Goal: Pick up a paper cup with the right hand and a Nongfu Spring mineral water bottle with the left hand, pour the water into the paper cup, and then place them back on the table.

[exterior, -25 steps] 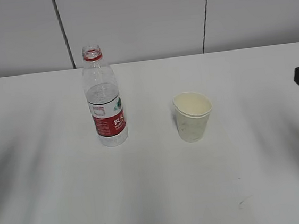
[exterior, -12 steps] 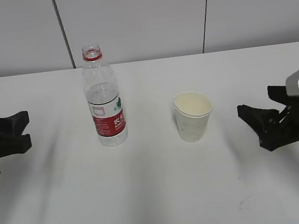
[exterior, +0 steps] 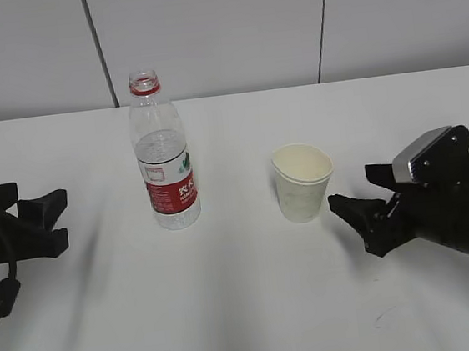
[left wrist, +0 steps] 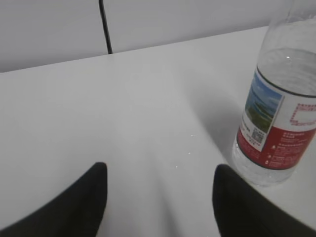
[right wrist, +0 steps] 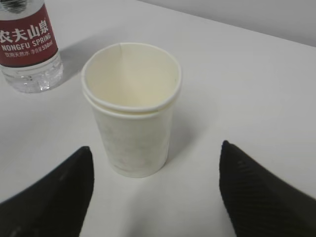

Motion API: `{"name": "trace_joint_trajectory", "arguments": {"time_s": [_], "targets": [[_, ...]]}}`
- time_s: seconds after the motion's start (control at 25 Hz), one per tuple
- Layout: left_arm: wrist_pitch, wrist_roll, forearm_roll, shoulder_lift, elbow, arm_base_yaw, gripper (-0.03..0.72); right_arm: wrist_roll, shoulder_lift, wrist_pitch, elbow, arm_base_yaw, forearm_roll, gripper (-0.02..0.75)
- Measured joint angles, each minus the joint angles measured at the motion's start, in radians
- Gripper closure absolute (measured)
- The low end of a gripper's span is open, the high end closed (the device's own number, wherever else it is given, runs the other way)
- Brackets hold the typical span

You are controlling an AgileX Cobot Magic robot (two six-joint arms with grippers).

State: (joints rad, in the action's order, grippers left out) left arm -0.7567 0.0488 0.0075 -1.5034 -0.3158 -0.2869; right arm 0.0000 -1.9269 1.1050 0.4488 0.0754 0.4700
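The Nongfu Spring bottle (exterior: pixel 163 153) stands upright and uncapped on the white table (exterior: pixel 248 308), left of centre; it also shows in the left wrist view (left wrist: pixel 281 103) and the right wrist view (right wrist: pixel 27 44). The paper cup (exterior: pixel 302 182) stands upright and empty to its right, and fills the right wrist view (right wrist: pixel 131 108). My left gripper (exterior: pixel 57 217) is open and empty, well left of the bottle; its fingertips frame bare table (left wrist: pixel 160 170). My right gripper (exterior: pixel 358 192) is open and empty, just right of the cup, apart from it (right wrist: pixel 155 153).
A grey panelled wall (exterior: pixel 220 34) runs along the table's far edge. A small dark scuff (exterior: pixel 379 318) marks the table at the front right.
Both arms have come in from the sides toward the middle. The right gripper has moved left close to the cup; the left gripper has moved a little right toward the bottle.
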Motion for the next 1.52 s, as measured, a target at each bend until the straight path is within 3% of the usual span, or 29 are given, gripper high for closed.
{"name": "trace_joint_trajectory", "arguments": {"time_s": [0.8, 0.96, 1.2, 1.52], "targets": [[-0.043, -0.023, 0.083, -0.055, -0.002, 0.000, 0.263, 0.038, -0.293, 0.029, 0.299, 0.000, 0.197, 0.150], [-0.085, -0.049, 0.109, -0.073, -0.002, 0.000, 0.262, 0.074, -0.324, 0.035, 0.349, 0.000, 0.230, 0.150], [-0.177, -0.117, 0.229, -0.149, -0.002, -0.001, 0.232, 0.086, -0.350, 0.035, 0.384, 0.000, 0.266, 0.150], [-0.375, -0.151, 0.283, -0.314, -0.010, -0.001, 0.202, 0.088, -0.350, 0.037, 0.402, 0.000, 0.279, 0.181]]}}
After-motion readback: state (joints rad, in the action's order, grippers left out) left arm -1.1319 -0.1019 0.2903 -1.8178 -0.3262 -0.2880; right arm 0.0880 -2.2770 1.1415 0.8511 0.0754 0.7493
